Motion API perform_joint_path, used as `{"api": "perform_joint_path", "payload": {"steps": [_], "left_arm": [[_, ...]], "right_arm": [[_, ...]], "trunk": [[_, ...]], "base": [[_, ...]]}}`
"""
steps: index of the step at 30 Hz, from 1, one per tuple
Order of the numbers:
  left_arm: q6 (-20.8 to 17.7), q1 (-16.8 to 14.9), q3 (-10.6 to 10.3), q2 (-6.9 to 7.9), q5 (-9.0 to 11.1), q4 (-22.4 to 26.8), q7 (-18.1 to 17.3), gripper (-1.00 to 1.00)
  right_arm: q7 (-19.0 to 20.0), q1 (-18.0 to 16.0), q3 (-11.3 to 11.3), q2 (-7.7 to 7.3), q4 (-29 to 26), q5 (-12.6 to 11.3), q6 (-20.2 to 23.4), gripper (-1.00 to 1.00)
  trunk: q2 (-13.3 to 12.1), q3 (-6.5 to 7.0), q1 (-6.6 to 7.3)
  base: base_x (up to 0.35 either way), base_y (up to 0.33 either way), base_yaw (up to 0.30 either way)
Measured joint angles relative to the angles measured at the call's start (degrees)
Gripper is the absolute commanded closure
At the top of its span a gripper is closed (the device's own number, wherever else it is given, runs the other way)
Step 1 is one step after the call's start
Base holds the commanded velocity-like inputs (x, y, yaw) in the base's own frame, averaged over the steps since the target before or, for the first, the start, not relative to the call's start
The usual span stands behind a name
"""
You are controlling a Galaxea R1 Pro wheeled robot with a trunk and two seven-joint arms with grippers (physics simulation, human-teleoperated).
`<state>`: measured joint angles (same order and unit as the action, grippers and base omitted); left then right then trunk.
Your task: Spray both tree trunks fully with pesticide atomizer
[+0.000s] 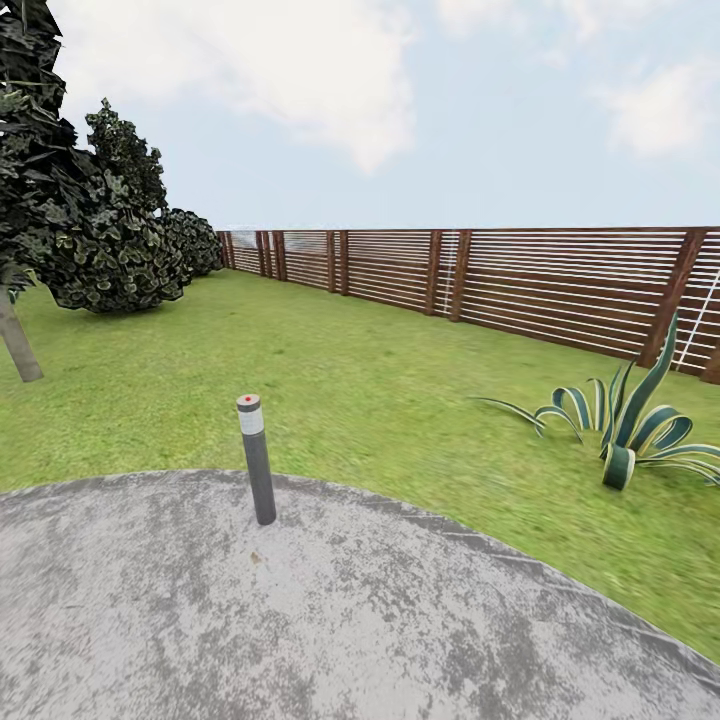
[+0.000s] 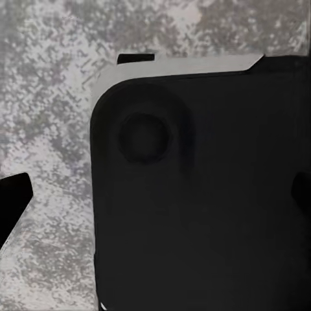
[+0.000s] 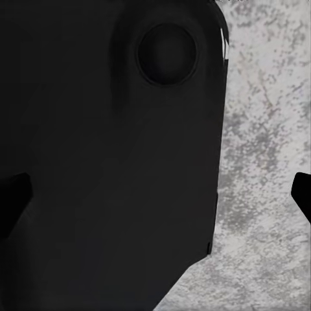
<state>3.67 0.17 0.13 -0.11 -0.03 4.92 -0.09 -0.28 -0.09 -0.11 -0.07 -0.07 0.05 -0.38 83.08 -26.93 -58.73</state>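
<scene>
The grey pesticide atomizer with a white band stands upright just inside the far rim of a round mottled grey paved pad [image 1: 330, 620], which fills the near ground. Beyond the rim, the green lawn [image 1: 350, 380] of the garden runs out to a brown slatted fence [image 1: 520, 280] across the back. A striped, broad-leaved plant [image 1: 625, 430] grows on the grass near the fence at the right. At the lawn's left edge stand dark, leafy bushes [image 1: 110, 240] and a pale leaning trunk [image 1: 18, 340].

Both wrist cameras look down on the same speckled paving, past a large black rounded body of the robot [image 2: 201, 194]. The left gripper's [image 2: 159, 197] fingertips [image 2: 13, 194] sit wide apart, released and empty. The right gripper's [image 3: 159, 197] fingertips [image 3: 13, 197] are likewise spread and hold nothing.
</scene>
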Motion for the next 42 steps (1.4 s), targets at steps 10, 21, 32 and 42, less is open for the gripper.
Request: {"api": "perform_joint_path", "payload": {"steps": [10,21,32,42], "left_arm": [[3.2,-0.1,0.0,0.05,0.0,3.2,0.0,-1.00],[18.8,-5.4,0.1,0.05,0.0,17.1,0.0,-1.00],[22.3,-9.9,0.1,0.24,-0.1,21.0,0.0,-1.00],[22.9,-13.8,0.1,0.28,-0.1,21.7,0.0,-1.00]], "right_arm": [[-0.1,0.0,0.1,-0.13,-1.1,0.3,-2.8,-1.00],[0.0,0.0,-0.1,-0.44,-17.4,0.2,-9.4,-1.00],[0.0,0.0,-0.2,-0.39,-23.1,-0.2,-9.5,-1.00],[-0.1,0.0,-0.2,-0.19,-23.3,0.2,-9.6,-1.00]], "trunk": [[0.0,0.00,0.00],[0.0,0.01,0.00],[0.0,0.00,0.00],[0.0,0.00,0.00]], "base": [[0.000,0.000,0.000],[0.000,0.000,0.000],[0.000,0.000,0.000],[0.000,0.000,0.000]]}}
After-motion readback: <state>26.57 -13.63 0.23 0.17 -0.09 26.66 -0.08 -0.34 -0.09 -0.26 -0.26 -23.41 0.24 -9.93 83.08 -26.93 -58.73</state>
